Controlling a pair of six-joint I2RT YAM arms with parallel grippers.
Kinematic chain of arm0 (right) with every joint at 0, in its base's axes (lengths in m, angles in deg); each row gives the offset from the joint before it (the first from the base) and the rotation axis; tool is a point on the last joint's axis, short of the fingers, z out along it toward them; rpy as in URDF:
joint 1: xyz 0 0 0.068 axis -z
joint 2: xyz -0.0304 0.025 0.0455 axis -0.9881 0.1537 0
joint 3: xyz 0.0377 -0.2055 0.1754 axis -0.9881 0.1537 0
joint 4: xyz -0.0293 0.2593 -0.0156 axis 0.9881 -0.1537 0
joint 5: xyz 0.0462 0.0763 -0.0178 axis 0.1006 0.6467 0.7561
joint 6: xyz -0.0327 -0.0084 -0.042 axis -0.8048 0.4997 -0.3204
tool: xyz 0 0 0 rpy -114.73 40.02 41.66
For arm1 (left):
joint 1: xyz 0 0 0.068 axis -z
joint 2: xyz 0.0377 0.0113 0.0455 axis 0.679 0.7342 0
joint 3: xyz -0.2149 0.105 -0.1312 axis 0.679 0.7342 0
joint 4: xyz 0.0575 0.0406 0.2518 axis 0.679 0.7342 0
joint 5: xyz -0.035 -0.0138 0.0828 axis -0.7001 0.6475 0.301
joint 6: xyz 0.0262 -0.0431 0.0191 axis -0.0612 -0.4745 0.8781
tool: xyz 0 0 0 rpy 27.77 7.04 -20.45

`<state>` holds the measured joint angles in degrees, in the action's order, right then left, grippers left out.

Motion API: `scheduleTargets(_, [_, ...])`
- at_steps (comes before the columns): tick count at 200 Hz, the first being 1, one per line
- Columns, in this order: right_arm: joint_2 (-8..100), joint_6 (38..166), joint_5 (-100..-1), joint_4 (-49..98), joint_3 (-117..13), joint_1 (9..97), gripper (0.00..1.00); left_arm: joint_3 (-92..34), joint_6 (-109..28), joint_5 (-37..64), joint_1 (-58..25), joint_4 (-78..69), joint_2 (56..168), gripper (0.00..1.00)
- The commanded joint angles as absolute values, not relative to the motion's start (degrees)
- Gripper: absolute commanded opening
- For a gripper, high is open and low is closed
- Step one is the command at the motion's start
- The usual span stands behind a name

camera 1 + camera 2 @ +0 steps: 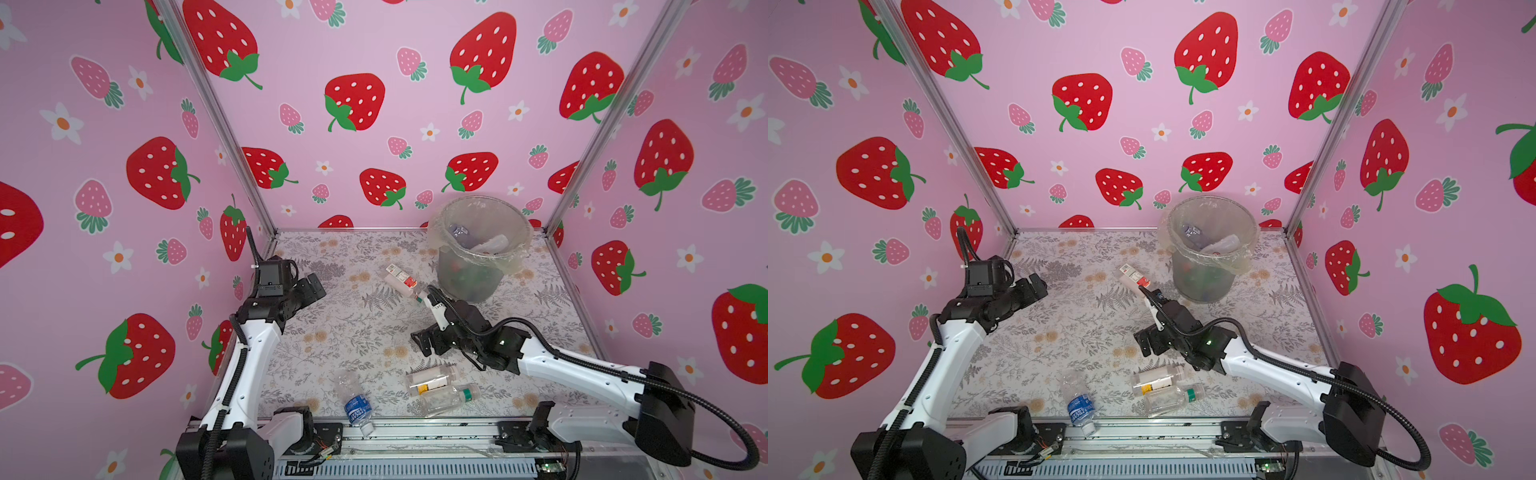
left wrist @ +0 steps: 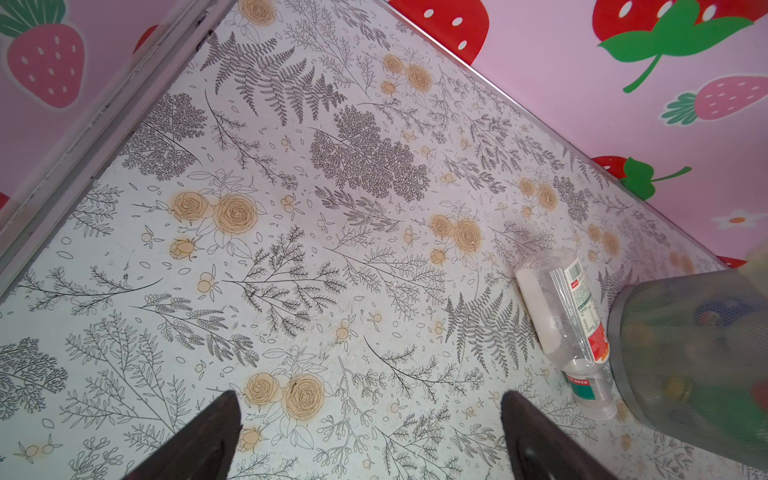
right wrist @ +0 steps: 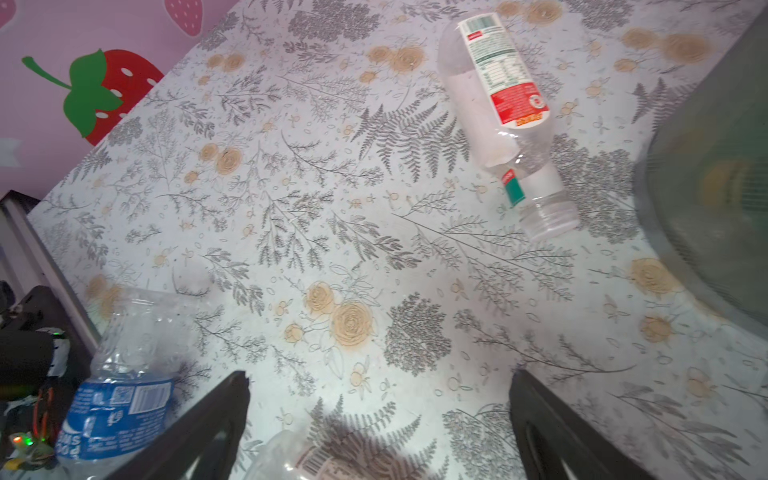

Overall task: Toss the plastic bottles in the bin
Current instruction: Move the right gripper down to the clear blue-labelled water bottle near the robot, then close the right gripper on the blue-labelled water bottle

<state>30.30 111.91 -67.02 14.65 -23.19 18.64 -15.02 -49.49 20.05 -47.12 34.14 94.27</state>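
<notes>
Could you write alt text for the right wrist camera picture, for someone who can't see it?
The right hand, open and empty, hangs over a floral table. A red-and-white-labelled bottle lies beside the grey bin; a blue-labelled bottle lies at the table's edge.

Enclosure: three pink walls [image 1: 374, 50] printed with strawberries and white flowers, joined by metal corner posts [image 1: 222, 124]. Floor [image 1: 353, 332]: white, grey ferns, tan roses.
</notes>
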Motion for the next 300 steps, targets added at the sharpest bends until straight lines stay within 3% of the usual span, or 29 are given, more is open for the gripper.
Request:
scheduleTargets(1, [32.19,120.4,-71.88,15.16,-26.93,13.42,0.99,-17.1,-49.03,21.64,-47.47,35.46,93.88,0.99])
scheduleTargets(55, [44.56,132.11,-76.85,7.71,-36.53,1.57,0.99,-17.27,-49.3,22.07,-47.58,35.99,93.84,0.99])
scheduleTargets(135, [57.46,138.44,-78.59,2.9,-47.21,-10.38,0.99,-17.45,-49.86,22.86,-47.55,36.62,93.94,0.99])
scheduleTargets(262, [76.93,134.72,-79.03,-2.59,-63.65,-11.73,1.0,-17.21,-50.0,23.12,-48.52,36.62,93.15,0.99])
scheduleTargets(300, [78.36,134.92,-78.3,-2.15,-62.51,-10.33,0.91,-17.31,-50.14,22.94,-48.53,36.86,93.25,0.99])
